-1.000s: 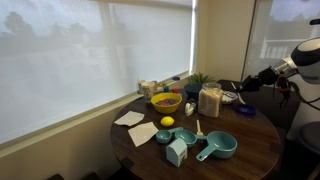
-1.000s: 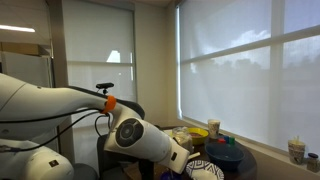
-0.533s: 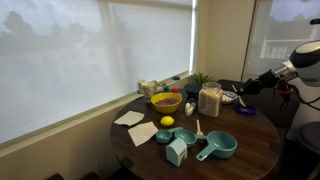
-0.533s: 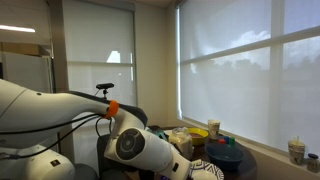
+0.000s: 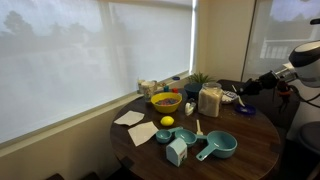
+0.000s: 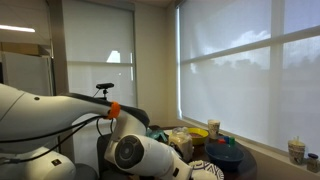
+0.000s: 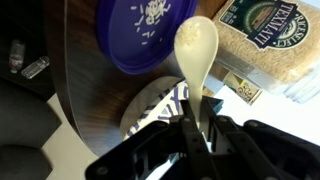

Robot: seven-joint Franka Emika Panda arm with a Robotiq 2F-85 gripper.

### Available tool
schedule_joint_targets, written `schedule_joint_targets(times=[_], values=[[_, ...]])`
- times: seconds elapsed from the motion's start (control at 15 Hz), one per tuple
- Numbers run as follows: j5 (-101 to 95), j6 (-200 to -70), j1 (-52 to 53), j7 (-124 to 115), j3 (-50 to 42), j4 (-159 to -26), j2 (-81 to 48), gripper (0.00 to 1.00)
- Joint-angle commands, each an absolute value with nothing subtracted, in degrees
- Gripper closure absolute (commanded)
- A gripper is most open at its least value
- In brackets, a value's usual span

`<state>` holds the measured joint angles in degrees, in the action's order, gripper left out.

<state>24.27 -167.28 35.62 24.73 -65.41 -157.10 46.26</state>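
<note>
While the arm (image 5: 295, 65) stretches out low over the table (image 5: 255, 145), its jaws clamp tight on a white spoon (image 7: 196, 48).

In the wrist view I see only the bowl and upper handle of the spoon (image 7: 196, 48); the rest is hidden inside the closed gripper (image 7: 197, 128). The purple lid (image 7: 140, 35) is cut off by the top edge. The rice jar (image 7: 275, 45) is cut off at the upper right, and I can read only part of its label. The gripper covers part of the striped bowl (image 7: 148, 108). In an exterior view the arm (image 6: 70, 120) blocks most of the table (image 6: 245, 157). In an exterior view the gripper (image 5: 245, 87) is too small for me to judge.
</note>
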Motion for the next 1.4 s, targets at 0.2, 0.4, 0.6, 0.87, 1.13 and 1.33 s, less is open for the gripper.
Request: schedule_joint_targets(times=[0.2,0.4,0.6,0.87,1.13,1.33], values=[[29.5,-167.8,35.7,29.3,-65.6,-157.8,50.1,0.97],[30.7,-167.0,35.3,30.6,-65.2,-157.7,49.6,0.97],[33.6,-166.9,37.0,32.5,-66.5,-157.2,52.6,0.97],[35.0,-166.3,35.7,33.5,-65.2,-157.7,51.8,0.97],[36.2,-165.1,35.6,34.8,-64.9,-157.4,52.5,0.97],[34.6,-161.6,31.4,32.1,-61.3,-157.1,44.0,0.97]])
